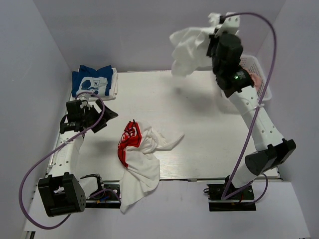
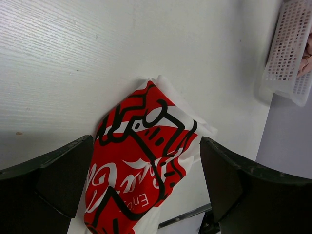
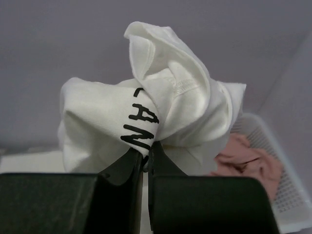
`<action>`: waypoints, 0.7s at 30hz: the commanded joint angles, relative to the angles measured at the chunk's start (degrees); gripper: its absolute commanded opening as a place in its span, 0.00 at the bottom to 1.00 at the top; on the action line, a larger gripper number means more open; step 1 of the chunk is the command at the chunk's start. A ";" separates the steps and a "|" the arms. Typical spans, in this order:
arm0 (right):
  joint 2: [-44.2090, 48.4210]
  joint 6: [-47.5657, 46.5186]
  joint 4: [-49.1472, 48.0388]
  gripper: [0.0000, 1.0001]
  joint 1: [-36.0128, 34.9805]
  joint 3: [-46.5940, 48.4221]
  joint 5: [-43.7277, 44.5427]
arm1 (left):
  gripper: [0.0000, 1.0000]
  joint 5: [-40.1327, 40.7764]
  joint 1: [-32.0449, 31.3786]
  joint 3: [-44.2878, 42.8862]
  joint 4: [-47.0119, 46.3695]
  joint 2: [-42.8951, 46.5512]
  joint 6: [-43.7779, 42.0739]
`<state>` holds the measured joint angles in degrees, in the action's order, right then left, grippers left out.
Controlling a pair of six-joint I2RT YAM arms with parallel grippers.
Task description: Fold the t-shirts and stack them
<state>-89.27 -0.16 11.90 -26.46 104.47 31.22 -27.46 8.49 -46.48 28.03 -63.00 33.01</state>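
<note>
Four tees countable for sure: one white tee with red print [image 1: 142, 160], one white tee with black lettering [image 1: 188, 47], one blue tee [image 1: 90, 82], one pink tee [image 3: 248, 161]. One basket [image 2: 287, 46]. Two end effectors: left end effector [image 2: 146, 168], right end effector [image 3: 145, 152].

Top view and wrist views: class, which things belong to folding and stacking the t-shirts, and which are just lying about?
Job:
white tee, held up by the right gripper
red-print tee, crumpled near the centre
blue tee, folded, far left
pink tee, in the basket
basket

Lying about:
nothing
</note>
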 commanded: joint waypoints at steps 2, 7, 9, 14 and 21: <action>-5.02 -6.86 -10.37 0.00 7.53 9.43 8.67 | 1.00 -0.49 -0.05 -0.45 0.01 -0.63 -1.11; -17.40 -9.50 -11.28 0.00 15.81 24.72 9.30 | 1.00 -3.12 -0.05 -1.69 0.53 -1.77 -2.52; -20.13 -10.91 -14.68 0.00 17.57 27.81 8.94 | 1.00 -3.12 -0.05 -1.69 -0.08 -2.39 -2.52; -23.40 -3.90 -13.66 0.00 25.74 22.65 4.82 | 1.00 -1.80 -0.05 -1.69 -0.08 -5.20 -2.52; -32.61 5.60 -3.67 0.00 32.26 21.22 2.16 | 1.00 -6.11 -0.05 -2.21 -2.80 -7.22 -3.66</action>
<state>-120.25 0.73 7.18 4.97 125.64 33.34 -30.74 8.49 -46.74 27.86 -70.89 30.44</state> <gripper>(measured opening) 0.039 0.998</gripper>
